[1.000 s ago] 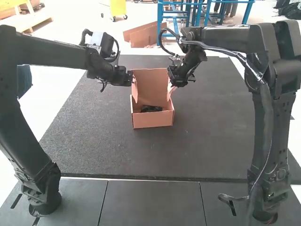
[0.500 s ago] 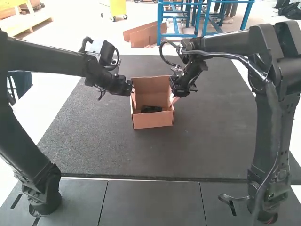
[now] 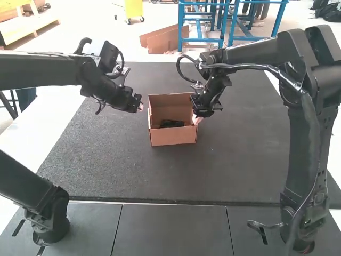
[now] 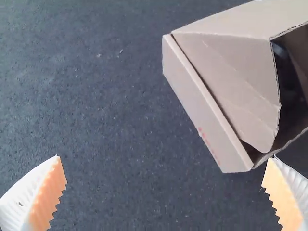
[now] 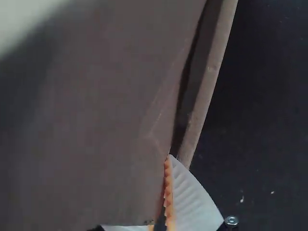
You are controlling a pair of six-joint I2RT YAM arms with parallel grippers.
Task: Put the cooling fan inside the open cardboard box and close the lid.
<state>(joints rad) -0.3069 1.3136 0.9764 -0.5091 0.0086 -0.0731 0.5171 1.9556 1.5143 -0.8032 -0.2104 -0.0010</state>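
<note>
The brown cardboard box [image 3: 173,134] stands on the dark mat, with the black cooling fan [image 3: 170,123] lying inside. Its lid [image 3: 169,102] leans forward over the back of the opening. My right gripper [image 3: 199,114] is at the box's right side, shut on the lid's side flap [image 5: 96,120]; one white ribbed finger [image 5: 187,192] presses against the cardboard, which hides the other. My left gripper [image 3: 137,105] hangs just left of the box, apart from it. In the left wrist view it [image 4: 163,197] is wide open, and the box's corner [image 4: 216,110] lies just beyond its fingers.
The black mat [image 3: 106,154] spreads around the box with bare room in front and on both sides. Beyond the mat's far edge lie flat cardboard pieces [image 3: 160,37] on the floor.
The lid has come down from nearly upright toward the opening. My right gripper lowered with the side flap. My left gripper drew back to the left, away from the box.
</note>
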